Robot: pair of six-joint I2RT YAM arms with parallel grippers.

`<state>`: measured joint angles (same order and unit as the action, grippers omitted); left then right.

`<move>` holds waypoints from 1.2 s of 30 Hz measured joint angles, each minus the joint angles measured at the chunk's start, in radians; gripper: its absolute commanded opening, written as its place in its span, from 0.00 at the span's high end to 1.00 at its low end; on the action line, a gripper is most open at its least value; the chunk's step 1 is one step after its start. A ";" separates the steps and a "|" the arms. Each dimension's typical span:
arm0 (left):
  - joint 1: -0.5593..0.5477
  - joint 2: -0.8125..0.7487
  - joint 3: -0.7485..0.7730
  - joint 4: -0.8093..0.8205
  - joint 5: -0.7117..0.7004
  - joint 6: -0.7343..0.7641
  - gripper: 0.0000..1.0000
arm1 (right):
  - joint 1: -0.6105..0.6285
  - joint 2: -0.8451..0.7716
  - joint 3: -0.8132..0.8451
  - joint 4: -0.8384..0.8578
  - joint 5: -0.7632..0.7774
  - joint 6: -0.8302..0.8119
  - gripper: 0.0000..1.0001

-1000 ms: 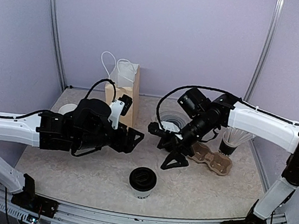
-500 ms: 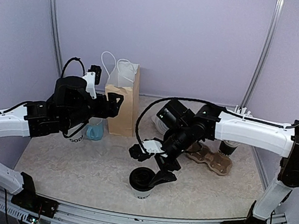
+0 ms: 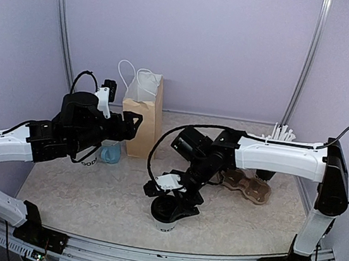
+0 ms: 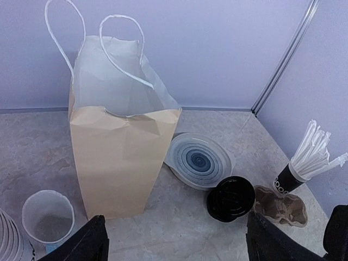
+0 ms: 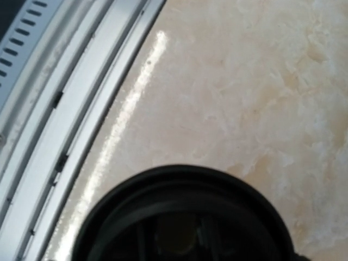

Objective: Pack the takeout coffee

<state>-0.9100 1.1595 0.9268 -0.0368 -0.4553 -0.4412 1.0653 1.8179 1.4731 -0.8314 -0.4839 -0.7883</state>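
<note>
The takeout coffee [image 3: 164,222], a white paper cup with a black lid, stands near the table's front edge. My right gripper [image 3: 171,201] hangs just over it, open, with one finger on each side of the lid. I cannot tell whether the fingers touch the cup. The right wrist view shows the black lid [image 5: 185,217] filling the bottom of the frame; the fingers are out of that view. My left gripper [image 3: 132,124] is raised beside the brown paper bag [image 3: 142,121], open and empty. Both its fingertips [image 4: 92,242] show at the bottom of its wrist view.
The open bag [image 4: 119,147] has white handles. A blue-swirl plate [image 4: 198,161] and a round black lid [image 4: 230,198] lie right of it. A brown cup carrier [image 3: 247,185] and a cup of straws [image 4: 304,163] sit at right. A light-blue mug [image 3: 111,154] stands at left. A metal rail [image 5: 49,109] runs along the front.
My right gripper came down and forward from mid-table to the coffee cup's lid. My left arm pulled back and up toward the bag, uncovering the mug.
</note>
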 measured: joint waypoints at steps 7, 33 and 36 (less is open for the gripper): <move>0.008 -0.001 -0.017 0.000 0.011 0.000 0.16 | 0.011 0.014 0.007 0.015 0.026 0.002 0.23; 0.137 -0.156 0.052 -0.318 -0.020 -0.001 0.18 | -0.322 0.400 0.663 -0.018 0.153 0.182 0.27; 0.148 -0.183 0.052 -0.356 -0.020 -0.005 0.20 | -0.318 0.449 0.719 -0.043 0.154 0.203 0.26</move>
<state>-0.7616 0.9764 0.9791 -0.3923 -0.4755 -0.4465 0.7475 2.2665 2.1921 -0.8742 -0.3294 -0.5854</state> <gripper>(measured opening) 0.818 0.735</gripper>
